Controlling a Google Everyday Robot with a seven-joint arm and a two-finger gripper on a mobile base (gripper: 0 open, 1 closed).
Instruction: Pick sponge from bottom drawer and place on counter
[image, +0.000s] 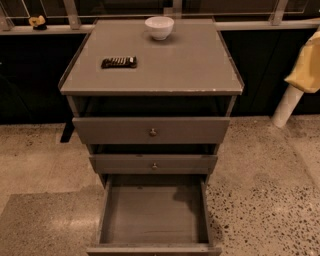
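The grey counter (175, 65) tops the three-drawer cabinet at mid-frame. Below it the bottom drawer (150, 217) is pulled out, and the part of its flat floor that shows is bare. No sponge shows anywhere; it is hidden or out of view. My gripper is partly out of view. Only a yellow blocky part of my arm (306, 70) shows at the right edge, level with the counter and off to its side.
A white bowl (159, 27) stands at the counter's back edge and a dark flat bar (119, 62) lies at its left. Two upper drawers (152, 131) are slightly out. A white post (287, 106) stands right of the cabinet. A small yellow object (36, 21) sits on the far-left ledge.
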